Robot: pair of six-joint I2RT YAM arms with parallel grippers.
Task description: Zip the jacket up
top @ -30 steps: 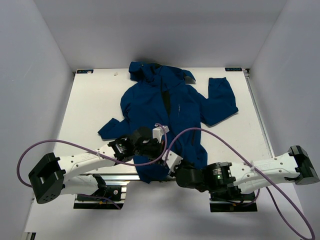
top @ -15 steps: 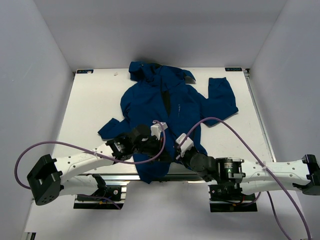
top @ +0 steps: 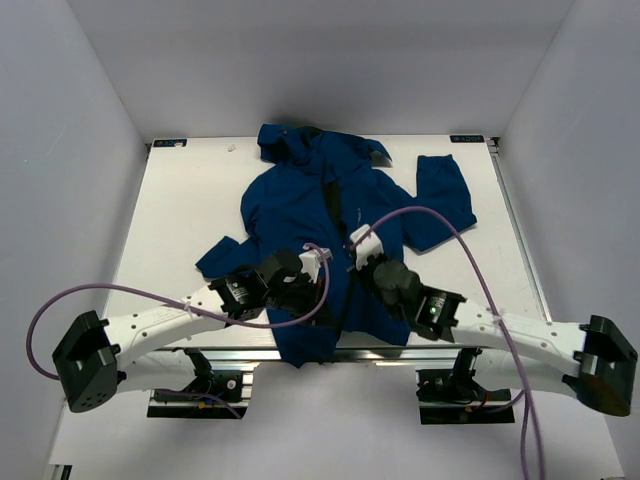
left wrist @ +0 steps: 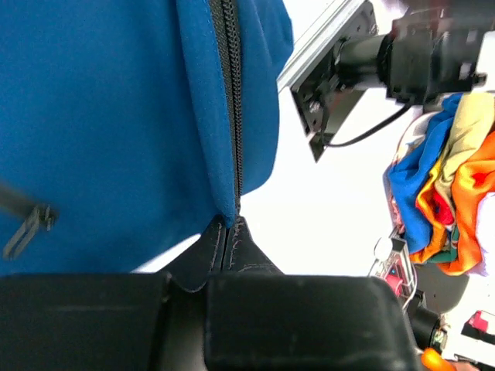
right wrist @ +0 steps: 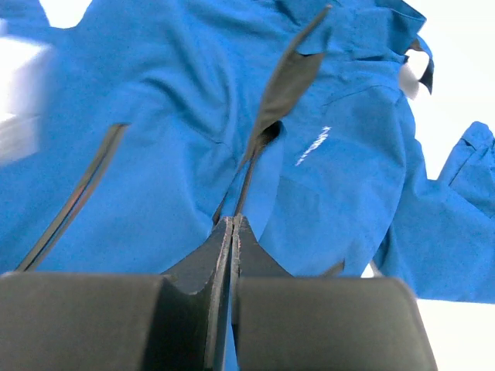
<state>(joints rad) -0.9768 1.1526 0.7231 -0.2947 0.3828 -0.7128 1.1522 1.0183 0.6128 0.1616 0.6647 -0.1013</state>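
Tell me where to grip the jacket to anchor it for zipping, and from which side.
Pinch the bottom end of the front zipper at the jacket hem, coming from the near table edge: the hem overhangs there and the zipper runs straight away. The left gripper jaws are shut on that spot.

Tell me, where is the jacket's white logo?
In the right wrist view, the white logo sits on the jacket, to the right of its central zipper, up beyond the right end effector.

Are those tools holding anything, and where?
Both hold the jacket: the left tool pinches the zipper at its bottom end, the right tool pinches it higher up.
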